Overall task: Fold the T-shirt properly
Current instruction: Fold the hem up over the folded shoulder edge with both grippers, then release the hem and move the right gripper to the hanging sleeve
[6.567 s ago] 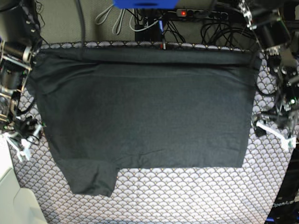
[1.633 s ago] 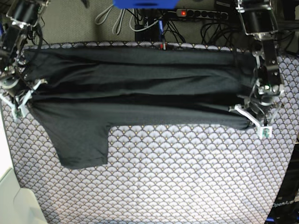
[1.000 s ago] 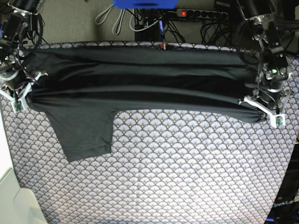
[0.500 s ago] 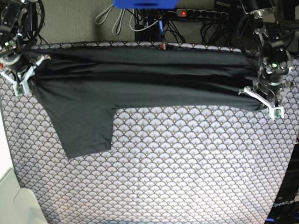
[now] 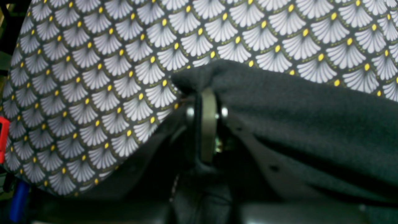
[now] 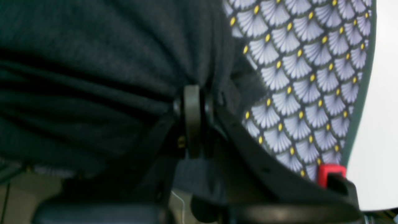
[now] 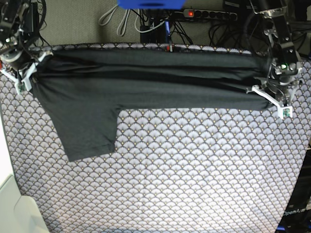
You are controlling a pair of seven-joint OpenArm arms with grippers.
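The dark charcoal T-shirt [image 7: 146, 82] is stretched in a long folded band across the far part of the table, with one sleeve [image 7: 90, 131] lying flat toward the front at the left. My left gripper [image 7: 273, 96] is shut on the shirt's right end. My right gripper [image 7: 25, 74] is shut on its left end. The left wrist view shows the gripper [image 5: 207, 95] pinching a bunched fold of the T-shirt [image 5: 295, 118]. The right wrist view shows the gripper [image 6: 194, 91] clamped on gathered pleats of the T-shirt [image 6: 93, 62].
A grey scallop-patterned cloth [image 7: 194, 170] covers the table. Behind the table lie cables, a power strip [image 7: 209, 14] with a red light and a blue object [image 7: 150, 4]. A white surface [image 7: 9, 204] sits at the front left corner.
Both grippers have carried the shirt's ends toward the back of the table. The folded band has moved back and flattened, and the sleeve has slid back with it.
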